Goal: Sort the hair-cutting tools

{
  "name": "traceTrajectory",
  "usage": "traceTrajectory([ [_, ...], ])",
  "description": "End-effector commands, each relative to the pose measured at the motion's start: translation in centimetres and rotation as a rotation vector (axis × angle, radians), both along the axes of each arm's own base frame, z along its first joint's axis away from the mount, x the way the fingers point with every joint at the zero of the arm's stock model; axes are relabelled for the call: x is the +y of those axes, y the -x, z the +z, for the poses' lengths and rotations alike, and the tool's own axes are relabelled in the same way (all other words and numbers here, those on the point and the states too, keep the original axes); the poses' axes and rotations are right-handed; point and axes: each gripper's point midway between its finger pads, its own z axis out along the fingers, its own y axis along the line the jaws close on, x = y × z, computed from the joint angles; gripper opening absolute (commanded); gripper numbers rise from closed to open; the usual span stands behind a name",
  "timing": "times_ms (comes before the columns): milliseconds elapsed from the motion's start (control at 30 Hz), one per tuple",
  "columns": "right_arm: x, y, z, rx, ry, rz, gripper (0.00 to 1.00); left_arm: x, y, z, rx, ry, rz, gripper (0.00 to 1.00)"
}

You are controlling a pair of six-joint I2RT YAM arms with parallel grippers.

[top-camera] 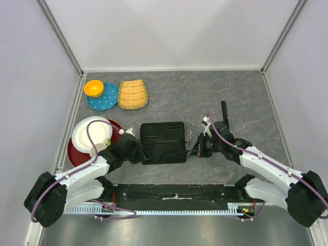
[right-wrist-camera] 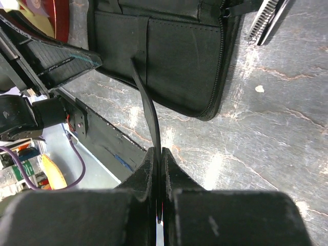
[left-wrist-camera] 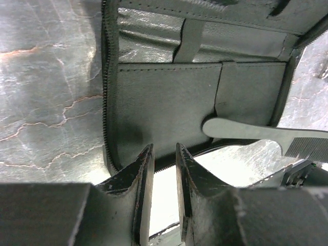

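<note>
Gripping black comb (right-wrist-camera: 148,102) by toothed end, right fingers (right-wrist-camera: 146,169) clamped; long axis points left, tip at zip case (right-wrist-camera: 179,56) pocket. Left fingers (left-wrist-camera: 138,174) barely parted at case edge, grip unclear.

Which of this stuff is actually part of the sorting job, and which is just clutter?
Job: comb, pinched in the right hand; scissors; open black case.
Lying about: red plate, white plate, blue plate, orange bowl, woven basket.
</note>
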Motion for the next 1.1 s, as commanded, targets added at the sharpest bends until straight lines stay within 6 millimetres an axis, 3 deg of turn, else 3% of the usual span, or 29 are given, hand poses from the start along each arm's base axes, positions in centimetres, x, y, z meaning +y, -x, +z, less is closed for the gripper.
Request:
traceTrajectory([
  [0, -0.8, -1.5, 1.6, -0.039, -0.002, -0.074, 0.0, 0.8, -0.1, -0.5, 0.015, -0.039, 0.05, 0.3],
  [233, -1.2, -2.6, 3.4, -0.079, -0.008, -0.105, 0.0, 2.0, -0.3, -0.6, 0.009, -0.112, 0.07, 0.29],
  [633, -2.7, -2.1, 1.2, -0.031, 0.05, -0.106, 0.0, 2.2, -0.4, -1.2, 0.026, -0.143, 0.064, 0.29],
  [933, -2.0, -1.4, -1.3, 0.031, 0.034, -0.063, 0.0, 2.0, -0.6, -1.0, 0.02, -0.141, 0.062, 0.28],
  [1067, -1.6, -2.2, -1.9, 0.016, 0.017, -0.081, 0.0, 1.9, -0.6, -0.8, 0.015, -0.135, 0.06, 0.28],
])
